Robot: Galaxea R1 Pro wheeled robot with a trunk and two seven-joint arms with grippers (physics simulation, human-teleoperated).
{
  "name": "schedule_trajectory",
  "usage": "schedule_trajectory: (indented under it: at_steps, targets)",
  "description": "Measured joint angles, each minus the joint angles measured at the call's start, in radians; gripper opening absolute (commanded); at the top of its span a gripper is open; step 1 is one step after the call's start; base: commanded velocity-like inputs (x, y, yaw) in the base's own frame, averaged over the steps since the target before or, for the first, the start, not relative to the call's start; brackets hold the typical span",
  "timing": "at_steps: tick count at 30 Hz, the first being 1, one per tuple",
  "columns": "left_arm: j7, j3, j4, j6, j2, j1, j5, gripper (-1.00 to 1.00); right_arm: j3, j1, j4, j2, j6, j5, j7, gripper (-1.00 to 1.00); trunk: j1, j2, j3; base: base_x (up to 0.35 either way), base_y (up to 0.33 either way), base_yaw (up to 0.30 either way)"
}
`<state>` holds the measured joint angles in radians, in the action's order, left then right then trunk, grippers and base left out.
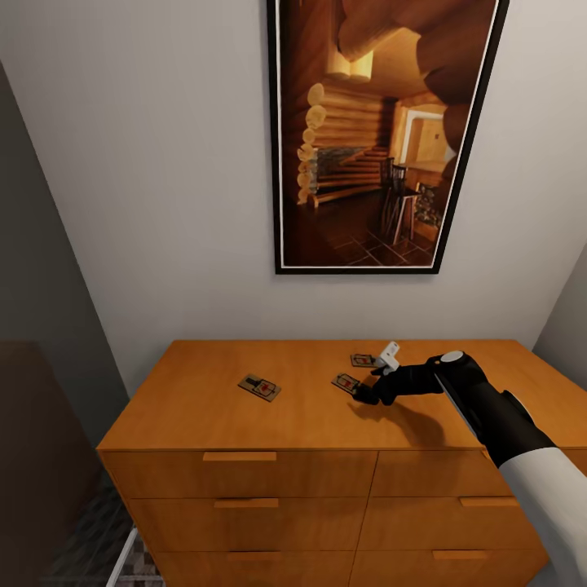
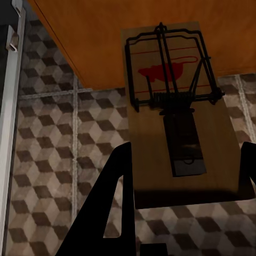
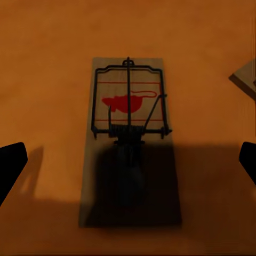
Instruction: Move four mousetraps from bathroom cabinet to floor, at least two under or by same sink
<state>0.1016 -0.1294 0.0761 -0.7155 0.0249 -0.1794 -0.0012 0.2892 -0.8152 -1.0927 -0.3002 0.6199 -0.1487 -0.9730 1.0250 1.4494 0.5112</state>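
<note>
Head view: three flat brown wooden mousetraps (image 1: 259, 387) (image 1: 346, 382) (image 1: 363, 359) lie on the orange-brown wooden cabinet (image 1: 212, 408) top; right gripper (image 1: 368, 395) beside the middle one.

Left wrist view: left gripper (image 2: 184, 176) clenched on a fourth trap (image 2: 181, 120) above the cube-patterned tiled floor (image 2: 48, 144).

Right wrist view: right gripper's fingers (image 3: 10, 162) spread wide, released, straddling a trap (image 3: 129, 138) on the cabinet.

No readable text, number or brand is seen; a red mouse-shaped mark is printed on the flat wooden mousetrap (image 3: 129, 144).
</note>
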Motion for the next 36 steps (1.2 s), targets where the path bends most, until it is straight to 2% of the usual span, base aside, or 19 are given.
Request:
schedule_trajectory:
  at_steps: [18, 36]
  targets:
    - [0.000, 0.000, 0.000, 0.000, 0.000, 0.000, 0.000, -1.00, 0.000, 0.000, 0.052, 0.000, -0.033, -0.001, 0.000, 1.00, 0.000, 0.000, 0.000, 0.000, 0.000, 0.000]
    - [0.000, 0.000, 0.000, 0.000, 0.000, 0.000, 0.000, -1.00, 0.000, 0.000, 0.061, 0.000, -0.046, -0.001, -0.001, 1.00, 0.000, 0.000, 0.000, 0.000, 0.000, 0.000]
